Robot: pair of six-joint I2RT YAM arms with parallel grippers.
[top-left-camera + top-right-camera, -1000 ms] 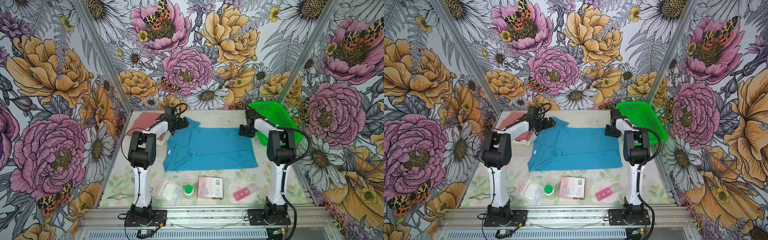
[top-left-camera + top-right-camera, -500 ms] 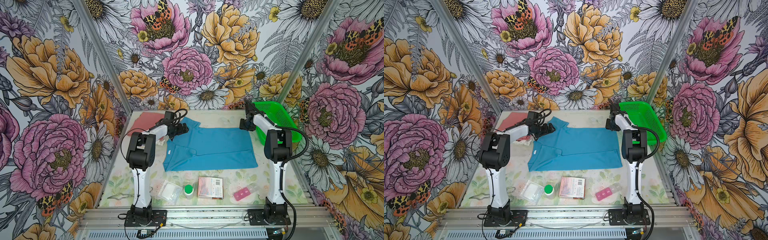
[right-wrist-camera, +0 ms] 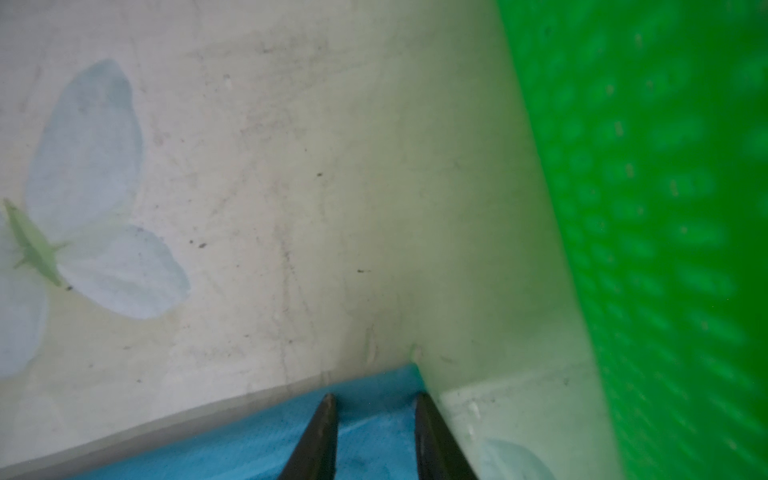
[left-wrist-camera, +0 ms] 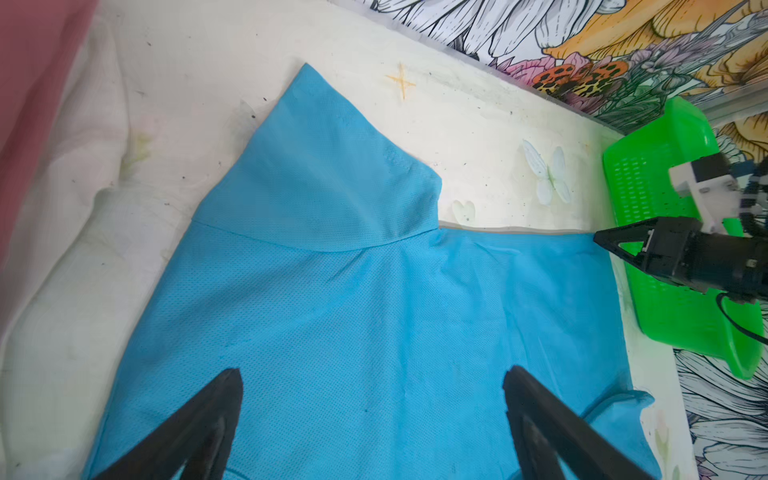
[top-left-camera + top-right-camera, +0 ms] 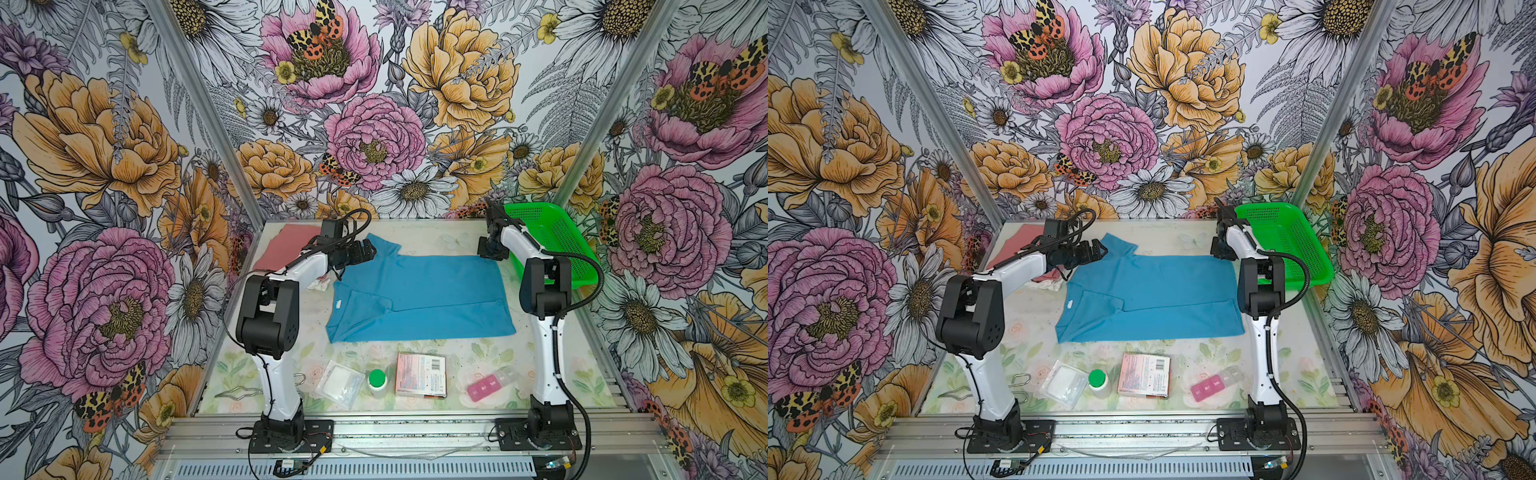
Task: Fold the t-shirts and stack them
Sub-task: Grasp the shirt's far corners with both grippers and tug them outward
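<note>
top views / blue t-shirt [image 5: 419, 299]: spread flat mid-table [image 5: 440, 239], collar end toward the left arm, hem toward the green basket [image 5: 552, 245]. The near sleeve looks folded in over the body.
top views / pink t-shirt [image 5: 282, 245]: lies flat at the far left corner and looks folded. White fabric [image 5: 320, 284] is crumpled just beside it, under the left arm.
top views / left tool [image 5: 368, 251]: over the far sleeve.
top views / right tool [image 5: 490, 253]: down at the far hem corner, just beside the basket.
top views / writing: pink box [image 5: 420, 375] shows a barcode, print too small to read. Pill case [image 5: 484, 381] has white lettering, illegible. Neck label [image 5: 338, 304] shows no readable mark.
left wrist / left tool [image 4: 372, 370]: jaws spread wide above the blue shoulder, holding nothing.
right wrist / right tool [image 3: 374, 397]: jaws at a narrow gap, tips at the blue corner. The cloth lies flat between them, with no pinch seen.
risk, right: little cloth sits between the jaws, so they may catch one layer or slip off, and the hem would drop mid-fold. The basket is close enough to be nudged.
risk, left: a bite in mid-panel rather than at the sleeve edge would bunch the fold. The arm could drag the white fabric.
</note>
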